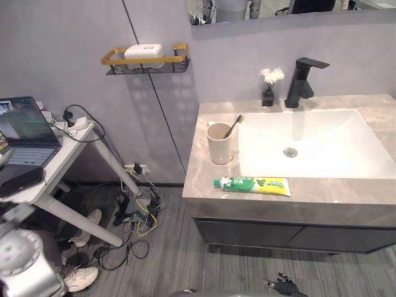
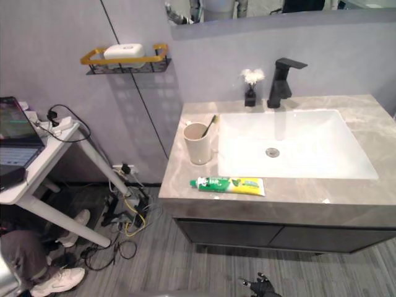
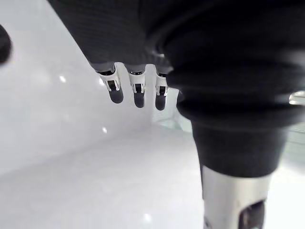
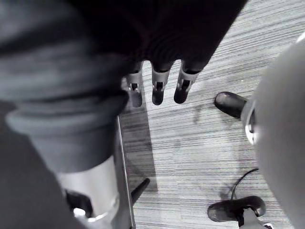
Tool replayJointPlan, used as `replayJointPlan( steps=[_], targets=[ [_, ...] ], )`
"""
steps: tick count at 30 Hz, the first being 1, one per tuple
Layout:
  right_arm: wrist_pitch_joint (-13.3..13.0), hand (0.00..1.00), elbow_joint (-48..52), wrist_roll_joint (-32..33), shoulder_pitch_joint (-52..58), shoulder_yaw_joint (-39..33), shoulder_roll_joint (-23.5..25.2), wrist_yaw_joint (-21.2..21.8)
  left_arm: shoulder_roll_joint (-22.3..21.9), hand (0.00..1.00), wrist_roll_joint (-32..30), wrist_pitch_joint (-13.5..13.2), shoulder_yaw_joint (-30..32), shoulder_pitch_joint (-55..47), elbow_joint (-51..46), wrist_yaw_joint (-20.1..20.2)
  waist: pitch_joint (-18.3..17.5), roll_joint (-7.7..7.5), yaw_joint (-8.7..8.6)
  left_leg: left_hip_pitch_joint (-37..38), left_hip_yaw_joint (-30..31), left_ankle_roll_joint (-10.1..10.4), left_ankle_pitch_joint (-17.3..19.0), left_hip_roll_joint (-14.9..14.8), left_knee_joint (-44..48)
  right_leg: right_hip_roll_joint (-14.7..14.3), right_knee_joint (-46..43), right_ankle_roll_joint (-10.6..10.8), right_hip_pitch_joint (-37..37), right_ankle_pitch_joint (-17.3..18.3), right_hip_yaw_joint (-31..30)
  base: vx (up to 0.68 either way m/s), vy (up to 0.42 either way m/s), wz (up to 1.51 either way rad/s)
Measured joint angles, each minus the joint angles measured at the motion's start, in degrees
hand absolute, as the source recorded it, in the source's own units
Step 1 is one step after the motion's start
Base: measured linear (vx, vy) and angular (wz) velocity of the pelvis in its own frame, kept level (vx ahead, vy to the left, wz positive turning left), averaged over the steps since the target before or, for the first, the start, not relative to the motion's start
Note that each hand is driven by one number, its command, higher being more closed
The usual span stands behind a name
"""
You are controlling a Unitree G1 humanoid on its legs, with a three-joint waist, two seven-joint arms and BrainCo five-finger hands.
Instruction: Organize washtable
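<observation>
Both hands empty: left hand is moving, fingers straight, right hand idle, over the floor. Nothing is picked up yet. Toothpaste tube lies flat on the surface near the front edge, just in front of the basin; it's likely the loose item to tidy. Cup stands upright beside the basin and holds a toothbrush, leaning, bristles up. Basin holds nothing. Wall shelf carries a white soap box.
</observation>
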State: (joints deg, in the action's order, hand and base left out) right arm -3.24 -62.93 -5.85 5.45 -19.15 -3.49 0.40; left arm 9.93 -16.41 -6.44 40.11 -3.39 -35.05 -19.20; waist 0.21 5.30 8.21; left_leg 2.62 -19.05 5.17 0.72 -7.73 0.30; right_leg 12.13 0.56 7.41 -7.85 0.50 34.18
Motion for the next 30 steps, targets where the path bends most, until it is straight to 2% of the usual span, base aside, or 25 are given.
replayJointPlan(
  steps=[2,4,8,9,12,16,21,23,25,27,30],
  targets=[
    [0.1,0.0,-1.5,-0.4,-0.7,0.0,-0.3,0.6,0.0,0.0,0.2,-2.0,-9.2,0.0,-5.0,3.4,0.0,0.05,-1.17,0.0,0.0,0.0,0.0,0.1,0.3,0.0,0.6,0.0,-0.1,-0.5,-0.1,-0.07,0.006,-0.03],
    [0.1,0.0,-1.6,-0.4,-1.2,0.0,-0.5,1.1,0.1,0.0,0.7,-3.8,-14.8,0.0,-7.5,5.9,0.1,0.34,-1.66,0.0,-0.1,0.0,0.0,0.1,0.4,-0.1,0.7,0.0,-0.2,-0.7,-0.6,-0.04,-0.002,-0.1],
    [0.0,0.0,-3.3,-0.2,-1.8,1.1,-1.3,1.1,3.2,0.0,7.6,-7.2,-26.3,1.1,-9.8,12.4,0.2,0.8,-3.15,0.2,-0.2,-0.1,0.0,0.1,0.6,-0.3,0.7,0.0,0.0,-0.9,-1.2,-0.04,-0.013,-0.07],
    [0.0,0.0,-3.4,-0.3,-2.0,2.0,-1.6,1.2,4.2,0.0,10.4,-7.3,-29.7,2.7,-9.8,14.6,0.3,0.94,-3.48,0.2,-0.2,-0.1,0.0,0.1,0.6,-0.3,0.7,0.0,0.0,-1.0,-1.2,-0.04,-0.014,0.0],
    [0.0,0.0,-4.2,-0.2,-2.7,3.4,-2.6,1.2,6.7,0.0,13.4,-7.2,-36.6,6.7,-8.7,18.1,0.5,1.32,-4.17,0.2,-0.1,-0.1,0.0,0.3,0.5,-0.2,0.9,0.1,0.2,-1.1,-1.2,-0.06,-0.001,0.01],
    [0.0,0.0,-5.3,-0.2,-3.7,4.9,-3.6,2.1,9.1,0.0,13.5,-6.1,-44.5,14.5,-4.4,20.8,0.5,1.8,-4.51,0.2,-0.2,-0.1,-0.1,0.4,0.3,-0.3,1.4,0.2,0.3,-1.3,-1.3,-0.01,-0.004,-0.02],
    [0.4,0.0,-5.5,0.0,-4.0,6.1,-3.9,2.3,10.1,0.0,13.5,-4.8,-52.4,18.4,-0.9,24.4,0.6,1.7,-4.99,-0.3,-0.2,-0.1,-0.1,0.5,0.2,-0.3,1.5,0.2,0.7,-1.4,-1.3,0.0,0.0,0.0],
    [1.0,0.0,-5.6,0.7,-4.5,6.1,-3.8,2.3,11.1,0.0,13.5,-3.7,-59.7,21.3,3.5,26.9,0.7,1.53,-5.81,-0.9,0.0,-0.1,-0.1,0.7,0.3,-0.1,1.4,0.2,1.0,-1.4,-1.0,0.01,0.001,0.05],
    [1.2,0.0,-6.0,0.8,-4.9,6.2,-3.7,2.3,10.3,0.0,13.5,-3.0,-64.1,24.1,8.1,28.2,0.8,1.33,-6.11,-0.9,0.0,-0.1,-0.1,0.7,0.3,0.0,1.3,0.2,0.9,-1.4,-1.1,0.0,0.0,0.0],
    [1.3,0.0,-6.0,0.9,-5.3,6.2,-3.7,2.3,7.8,0.0,13.5,-1.9,-68.5,26.5,14.1,29.4,1.0,1.1,-7.22,-1.1,0.1,-0.1,-0.1,0.7,0.3,0.1,1.0,0.2,1.1,-1.4,-1.0,0.0,0.0,0.0],
    [1.3,0.0,-5.9,0.9,-5.6,6.3,-3.7,2.3,3.4,0.0,13.3,-0.2,-72.1,28.8,21.2,30.6,1.2,0.8,-7.63,-1.1,0.1,-0.1,-0.1,0.7,0.4,0.2,0.8,0.2,1.2,-1.4,-0.9,-0.02,-0.001,-0.01]
  ],
)
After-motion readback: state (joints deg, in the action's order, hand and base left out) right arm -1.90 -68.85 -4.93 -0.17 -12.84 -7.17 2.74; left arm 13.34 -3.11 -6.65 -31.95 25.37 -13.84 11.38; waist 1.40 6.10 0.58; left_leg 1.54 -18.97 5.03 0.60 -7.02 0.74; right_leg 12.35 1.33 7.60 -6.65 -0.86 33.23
